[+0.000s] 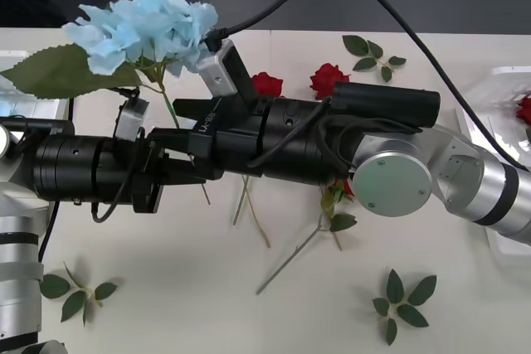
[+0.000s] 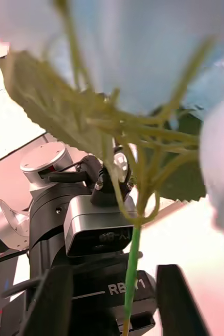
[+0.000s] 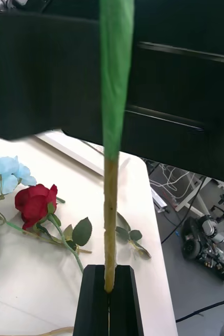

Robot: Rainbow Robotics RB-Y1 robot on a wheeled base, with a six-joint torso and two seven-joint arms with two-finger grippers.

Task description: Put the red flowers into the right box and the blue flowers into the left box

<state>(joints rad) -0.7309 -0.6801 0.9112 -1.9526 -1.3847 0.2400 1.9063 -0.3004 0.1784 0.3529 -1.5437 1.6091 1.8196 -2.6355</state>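
**Front view: blue flower mid-air between both grippers**

Front view has both arms meeting over the middle of the table (image 1: 207, 304). Left gripper (image 1: 170, 173) clamped shut on the blue flower's stem (image 1: 169, 109), held upright with the pale blue bloom (image 1: 149, 24) up top and a big green leaf (image 1: 58, 70) sticking out left. Left wrist view confirms it: black fingers (image 3: 97, 299) pressed together on the tan lower end of the stem (image 3: 110, 226).

Right gripper (image 2: 114, 302) reaching in from the right, meeting the left one, fingers (image 2: 176, 304) spread apart either side of the green stem, not touching it.

Two red flowers (image 1: 329, 79) lying on the far side of the table, just behind the right arm. Another red bloom (image 1: 524, 110) sitting in the right box (image 1: 498, 80) at the right edge. Left box (image 1: 33, 109) peeking out at the left edge behind the leaf. Bare leaf sprigs (image 1: 404, 303) scattered near and far.
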